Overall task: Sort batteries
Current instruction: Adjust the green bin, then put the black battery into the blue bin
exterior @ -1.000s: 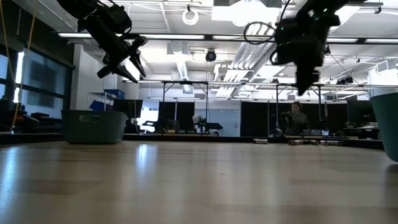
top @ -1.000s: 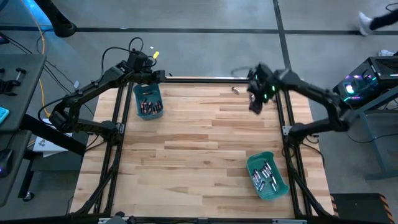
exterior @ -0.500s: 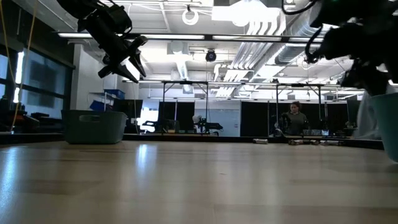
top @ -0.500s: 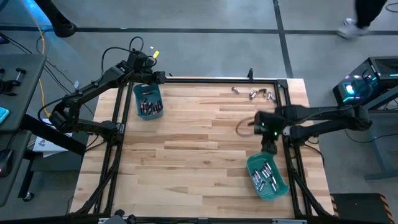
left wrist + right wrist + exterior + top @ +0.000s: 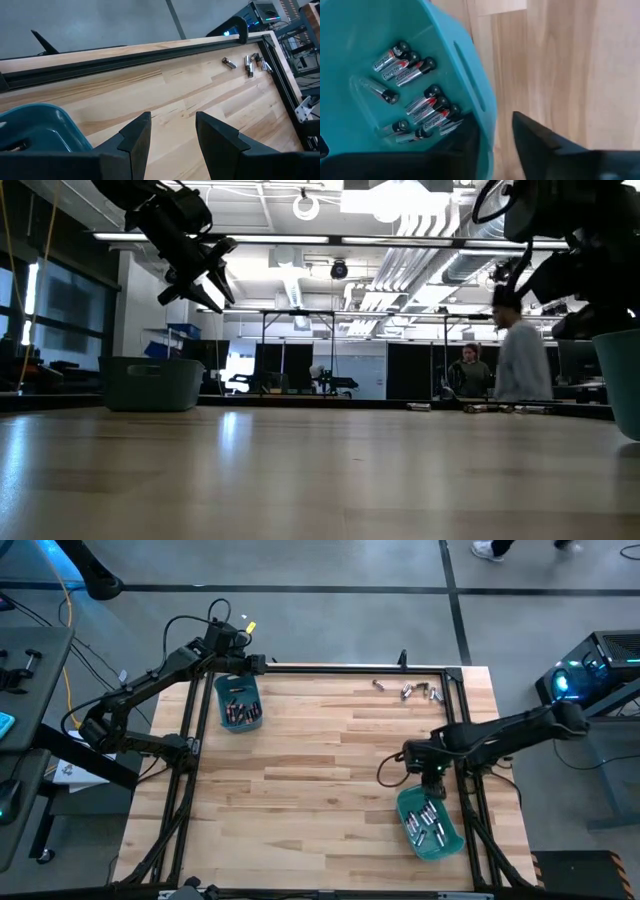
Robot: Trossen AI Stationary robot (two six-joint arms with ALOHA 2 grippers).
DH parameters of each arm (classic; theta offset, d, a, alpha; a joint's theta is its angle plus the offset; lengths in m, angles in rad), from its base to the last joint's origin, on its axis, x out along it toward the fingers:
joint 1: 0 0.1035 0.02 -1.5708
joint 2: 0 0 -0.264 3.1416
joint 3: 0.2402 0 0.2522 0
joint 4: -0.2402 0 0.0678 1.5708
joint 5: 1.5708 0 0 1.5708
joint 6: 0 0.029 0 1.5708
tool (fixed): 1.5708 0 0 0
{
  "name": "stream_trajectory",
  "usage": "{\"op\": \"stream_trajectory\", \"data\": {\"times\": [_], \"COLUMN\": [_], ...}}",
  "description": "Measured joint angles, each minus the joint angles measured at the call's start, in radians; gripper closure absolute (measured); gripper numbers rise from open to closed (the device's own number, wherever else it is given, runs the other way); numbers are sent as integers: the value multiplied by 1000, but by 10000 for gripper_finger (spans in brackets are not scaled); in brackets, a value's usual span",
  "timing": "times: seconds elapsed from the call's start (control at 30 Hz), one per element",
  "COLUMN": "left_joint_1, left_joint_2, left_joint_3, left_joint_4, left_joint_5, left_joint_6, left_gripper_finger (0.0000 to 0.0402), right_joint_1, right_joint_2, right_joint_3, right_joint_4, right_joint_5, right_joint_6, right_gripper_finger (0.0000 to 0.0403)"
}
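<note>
Two teal bins stand on the wooden table. The far-left bin (image 5: 238,700) holds dark batteries (image 5: 240,710). The near-right bin (image 5: 430,825) holds several silvery and dark batteries with red marks (image 5: 417,107). A few loose batteries (image 5: 408,690) lie by the far edge, also seen in the left wrist view (image 5: 247,64). My left gripper (image 5: 172,135) is open and empty, raised by the far-left bin (image 5: 40,130). My right gripper (image 5: 495,145) is open above the near-right bin's far wall (image 5: 482,95), one finger over the inside and one over the table.
A black frame rail (image 5: 330,667) runs along the far edge, and rails lie along the table's sides. Bare wood (image 5: 320,770) lies between the bins. In the low view a person (image 5: 520,365) walks behind the table and another (image 5: 472,370) stands farther back.
My right gripper has swung from the far right edge, beside the loose batteries, toward the near edge and now hangs over the near-right bin. A person has walked into the background of the low view.
</note>
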Motion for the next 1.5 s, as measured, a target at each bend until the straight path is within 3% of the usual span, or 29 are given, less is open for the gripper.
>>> {"op": "stream_trajectory", "data": {"times": [0.2,0.67,1.0,1.13,1.33,1.5], "left_joint_1": [0,0,-1,-1,-1,-1], "left_joint_2": [0,0,0,0,0,0], "left_joint_3": [0,0,0,0,0,0], "left_joint_4": [0,0,0,0,0,0], "left_joint_5": [0,0,0,0,0,1], "left_joint_6": [-11,-10,-9,-8,-9,-11], "left_gripper_finger": [252,252,252,252,252,252], "right_joint_1": [2,-1,-1,-2,-31,-123], "right_joint_2": [24,24,21,21,21,21], "right_joint_3": [31,103,104,104,135,311], "right_joint_4": [-43,-344,-341,-336,-327,-396], "right_joint_5": [-1,121,131,130,125,274], "right_joint_6": [36,-5,18,66,163,164], "right_gripper_finger": [391,401,397,367,268,220]}}
